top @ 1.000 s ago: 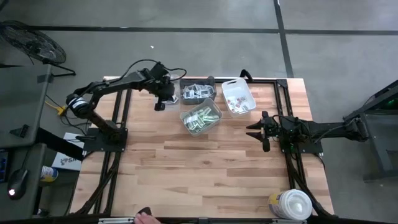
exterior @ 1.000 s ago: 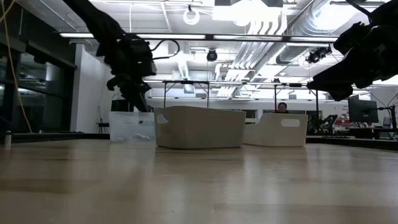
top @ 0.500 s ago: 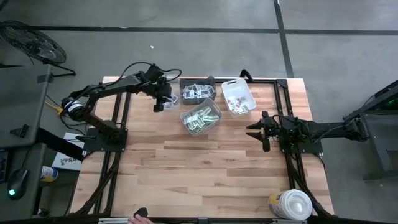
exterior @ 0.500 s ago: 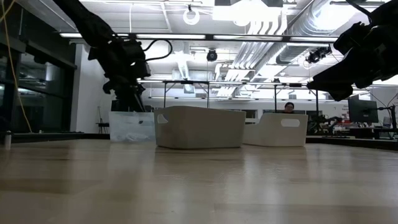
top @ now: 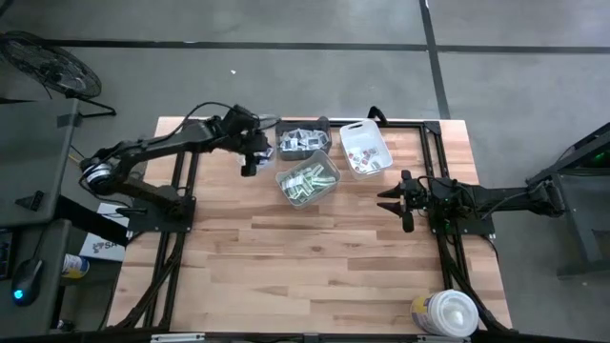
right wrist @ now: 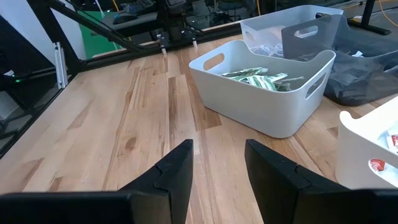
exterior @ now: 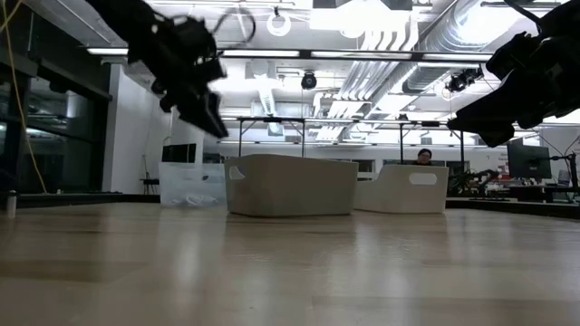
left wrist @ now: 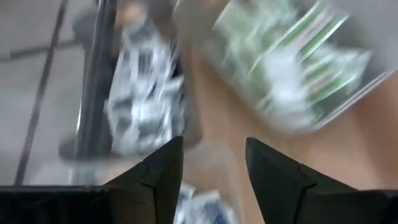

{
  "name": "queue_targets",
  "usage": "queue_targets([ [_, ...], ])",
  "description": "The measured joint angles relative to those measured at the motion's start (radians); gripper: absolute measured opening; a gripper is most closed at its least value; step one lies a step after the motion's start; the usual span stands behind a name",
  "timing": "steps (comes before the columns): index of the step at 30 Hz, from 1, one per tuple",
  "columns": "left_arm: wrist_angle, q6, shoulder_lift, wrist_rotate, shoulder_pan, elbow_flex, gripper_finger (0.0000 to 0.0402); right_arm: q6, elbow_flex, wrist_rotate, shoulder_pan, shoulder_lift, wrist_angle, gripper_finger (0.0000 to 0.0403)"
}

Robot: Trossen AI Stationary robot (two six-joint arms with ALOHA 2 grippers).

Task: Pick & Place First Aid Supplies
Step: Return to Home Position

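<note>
Packets [top: 307, 181] sit sorted in the bins [top: 384, 152] at the desk's [top: 315, 267] far middle. Left gripper [top: 250, 164], open and empty, has lifted above the left bin. Right gripper [top: 394, 202] waits open at right. Sorting looks finished.

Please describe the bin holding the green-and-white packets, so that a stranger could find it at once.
On the wooden table, near one long edge, stand a clear bin, a white bin and a light gray bin. The light gray one is closest to the table's middle; only it holds green-and-white strips.
</note>
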Motion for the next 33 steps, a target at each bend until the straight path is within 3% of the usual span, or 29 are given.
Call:
queue_targets([
  [8,0.121,-0.181,-0.096,-0.134,-0.285,-0.03,0.0172,0.0,0.0,0.0,0.0,0.0,0.0,0.014],
  [16,0.683,-0.426,-0.165,-0.269,-0.447,-0.386,0.0172,0.0,0.0,0.0,0.0,0.0,0.0,0.014],
  [24,1.019,-0.542,-0.262,-0.324,-0.479,-0.64,0.0172,0.0,0.0,0.0,0.0,0.0,0.001,0.014],
  [33,1.075,-0.433,-0.602,-0.288,-0.478,-0.863,0.0172,0.0,0.0,0.0,0.0,0.0,0.0,0.014],
])
